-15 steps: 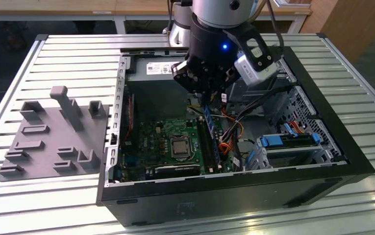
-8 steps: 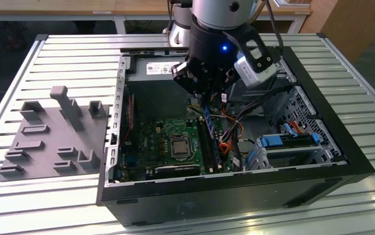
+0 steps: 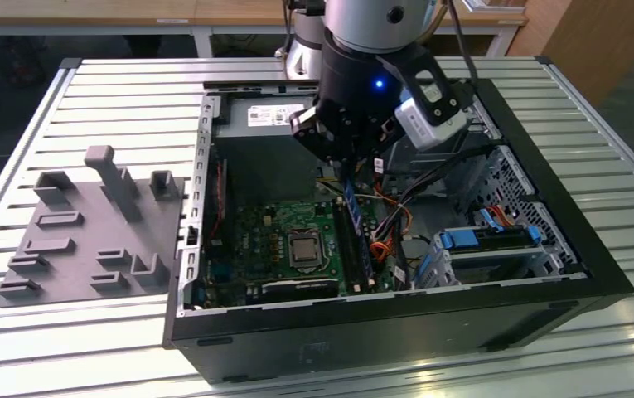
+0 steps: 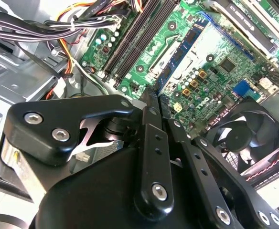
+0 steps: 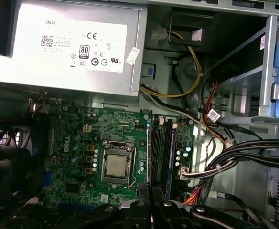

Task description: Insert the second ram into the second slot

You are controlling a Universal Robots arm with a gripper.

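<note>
Nearest the wrist cameras, the gripper (image 4: 154, 94) is seen as black links and bolts. Its jaws are drawn narrow and clamped on the second ram (image 4: 180, 56). That thin blue stick is held on edge and lined up lengthwise with the memory slots (image 4: 132, 40). In the exterior view the stick is seen just under the arm's tool, running along the slot bank. Whether its lower edge is seated in a slot cannot be told.

Beneath it, the green motherboard (image 5: 82, 138) is laid flat in the case, with the processor socket (image 5: 116, 164) placed beside the slots. A black case fan (image 4: 247, 136) is mounted at one edge of the board. Further off, the silver power supply (image 5: 68, 45) is fixed against the case wall. Bundled black cables (image 5: 244, 152) are routed past the slots toward the drive bay, where light-blue drive-bay clips (image 3: 494, 239) are fitted.

The open black computer case (image 3: 350, 348) is laid on its side on the slatted metal desk (image 3: 118, 91). On the exterior view's left, a grey fixture plate (image 3: 84, 240) with upright pegs is set beside the case.
</note>
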